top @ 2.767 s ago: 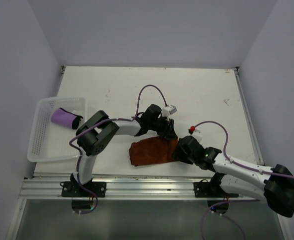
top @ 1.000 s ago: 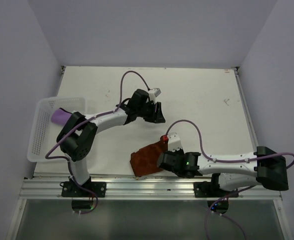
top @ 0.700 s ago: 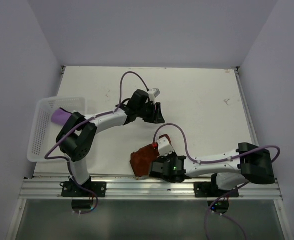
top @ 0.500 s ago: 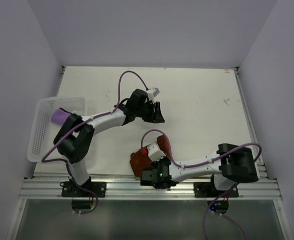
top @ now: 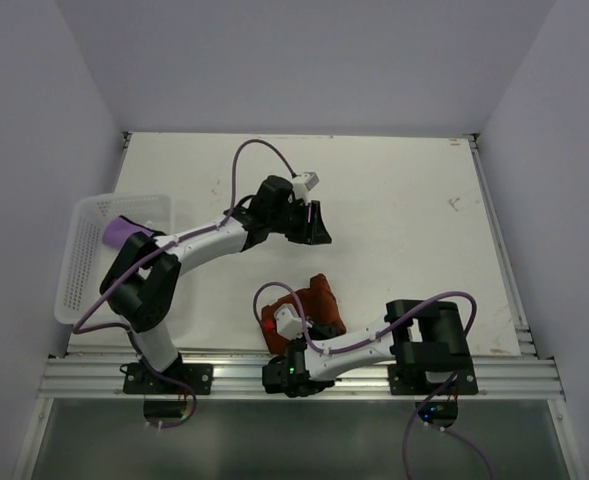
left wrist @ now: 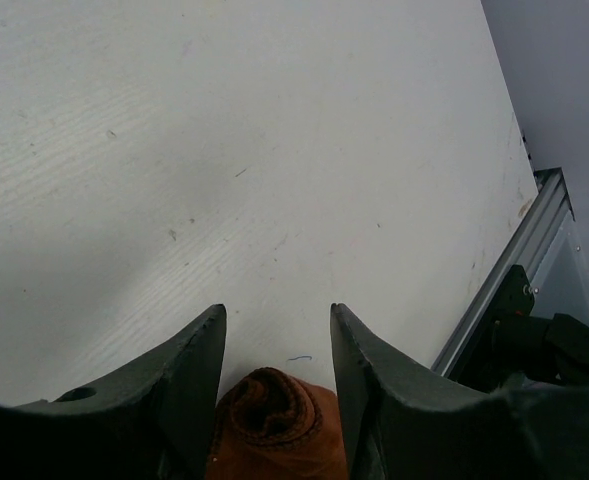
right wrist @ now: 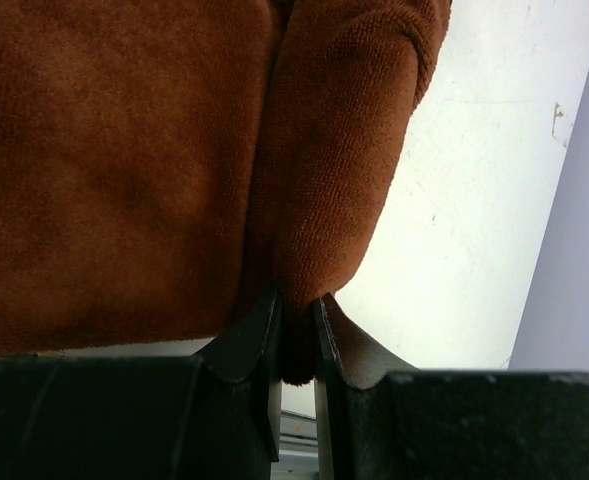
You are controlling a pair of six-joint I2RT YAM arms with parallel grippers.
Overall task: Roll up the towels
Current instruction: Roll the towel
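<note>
The rust orange-brown towel lies partly rolled near the table's front edge. It fills the right wrist view. My right gripper is shut on a fold at the towel's near edge. My left gripper is open and empty, behind the towel and apart from it. The towel's rolled end shows low between the left fingers. The purple towel lies in the white basket at the left, partly hidden by the left arm.
The right arm is folded back leftward along the metal rail at the table's front edge. Its purple cable loops beside the orange towel. The left arm stretches from its base across the basket's near corner.
My right gripper has swept left along the front edge with the orange towel's edge, folding one side of the flat towel over. My left gripper earlier lifted off the towel and is now moving.
</note>
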